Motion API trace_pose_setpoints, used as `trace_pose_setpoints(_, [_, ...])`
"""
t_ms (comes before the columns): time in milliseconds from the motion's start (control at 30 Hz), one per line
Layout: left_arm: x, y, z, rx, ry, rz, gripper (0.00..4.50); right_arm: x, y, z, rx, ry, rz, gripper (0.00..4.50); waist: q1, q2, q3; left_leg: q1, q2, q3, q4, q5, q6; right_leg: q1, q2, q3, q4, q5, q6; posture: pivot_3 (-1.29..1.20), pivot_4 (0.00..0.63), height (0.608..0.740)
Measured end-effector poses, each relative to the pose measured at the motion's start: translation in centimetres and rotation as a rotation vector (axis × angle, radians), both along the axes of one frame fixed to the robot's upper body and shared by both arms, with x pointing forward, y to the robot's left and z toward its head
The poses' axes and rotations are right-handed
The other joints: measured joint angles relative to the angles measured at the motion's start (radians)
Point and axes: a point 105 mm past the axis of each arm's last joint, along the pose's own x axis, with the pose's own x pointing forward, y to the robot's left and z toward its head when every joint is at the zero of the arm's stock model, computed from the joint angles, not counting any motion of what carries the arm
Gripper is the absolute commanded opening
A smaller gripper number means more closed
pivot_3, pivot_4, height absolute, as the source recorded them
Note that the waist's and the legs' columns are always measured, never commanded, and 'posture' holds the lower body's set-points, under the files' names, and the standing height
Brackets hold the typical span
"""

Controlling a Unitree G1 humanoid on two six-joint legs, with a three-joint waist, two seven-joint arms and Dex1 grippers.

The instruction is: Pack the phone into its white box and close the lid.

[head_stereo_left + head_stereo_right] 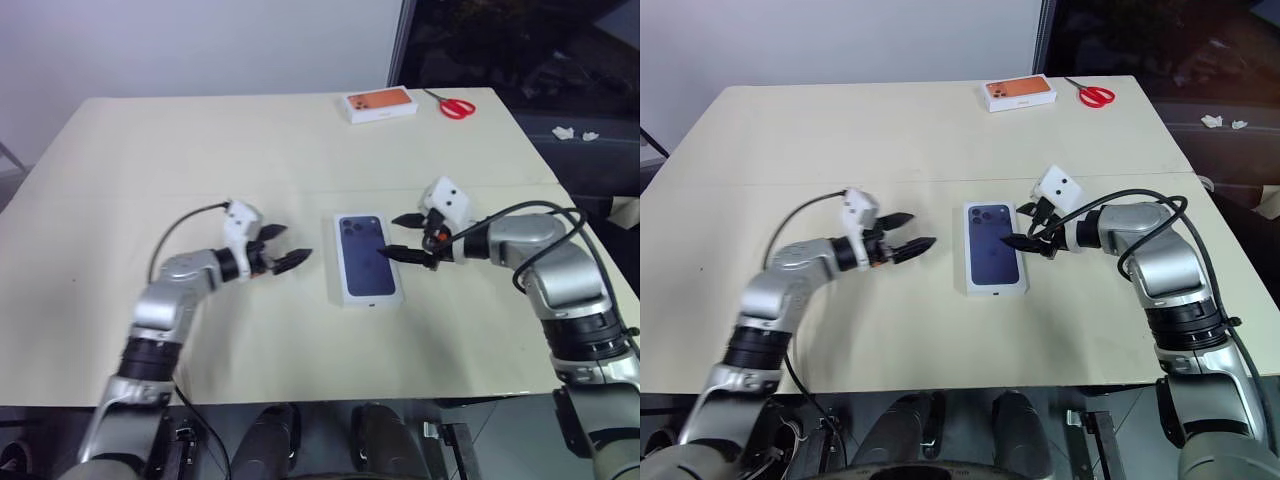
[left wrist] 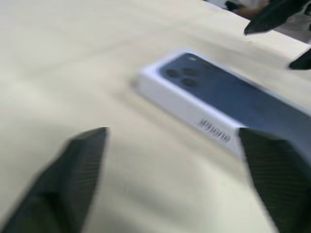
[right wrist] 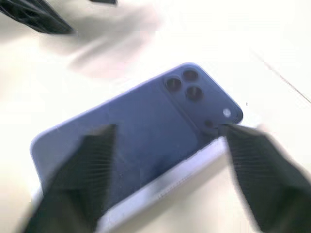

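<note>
The white box lies shut at the middle of the table. Its lid, printed with a dark blue phone, sits flat on top. The phone itself is hidden. My left gripper hovers open a short way to the left of the box, fingers pointing at it and nothing between them. At the box's right edge my right gripper is open too, its fingertips spread just over the lid's camera-print end. In the left wrist view the lid's white side wall shows ahead of the fingers.
At the table's far edge lie a white box with an orange phone picture and red-handled scissors. The cream table top stretches bare around the closed box. Dark floor with crumpled white scraps lies beyond the right edge.
</note>
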Motion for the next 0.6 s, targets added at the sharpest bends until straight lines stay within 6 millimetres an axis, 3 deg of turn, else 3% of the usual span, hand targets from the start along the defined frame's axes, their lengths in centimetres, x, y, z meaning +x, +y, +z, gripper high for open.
trace_pose_setpoints(133, [-2.3,3.3,-1.4,0.026,0.07,0.001,4.5,-0.8,-1.1,0.8,0.006,-0.005,0.039,4.44,0.004,0.0,0.0,0.0,0.0,0.0,0.0,0.0,0.001,0.001,-0.001,0.0,-0.001,0.0,0.0,0.0,0.15,0.74])
trace_pose_setpoints(300, [-4.9,7.2,-3.6,0.095,0.142,0.055,4.5,-2.6,-3.8,-0.2,0.006,0.018,0.055,4.44,0.002,0.001,0.001,0.0,0.0,0.0,-0.001,-0.001,0.001,0.0,-0.001,0.0,-0.001,0.0,0.0,0.0,0.15,0.74])
trace_pose_setpoints(367, [-5.4,7.9,-3.2,0.112,0.108,0.065,4.5,-3.5,-4.6,-0.8,-0.027,0.009,0.072,4.44,0.004,0.001,0.0,0.0,0.001,0.0,-0.001,-0.001,0.001,0.001,-0.001,0.0,-0.002,0.0,-0.001,0.0,0.15,0.74])
trace_pose_setpoints(500, [-6.5,11.6,-2.0,0.179,0.049,0.148,4.5,-5.8,-6.4,-3.0,-0.092,0.046,0.094,4.44,0.003,0.001,0.001,0.0,0.001,0.0,-0.001,-0.001,0.001,0.001,-0.002,0.0,-0.002,0.0,-0.001,0.0,0.15,0.74])
trace_pose_setpoints(600, [-7.2,12.8,-1.2,0.216,0.01,0.161,4.5,-6.3,-7.3,-2.8,-0.105,0.008,0.09,4.44,0.0,0.002,0.001,0.001,0.001,0.001,-0.001,-0.001,0.001,0.001,-0.002,0.001,-0.002,0.0,-0.001,0.0,0.15,0.74])
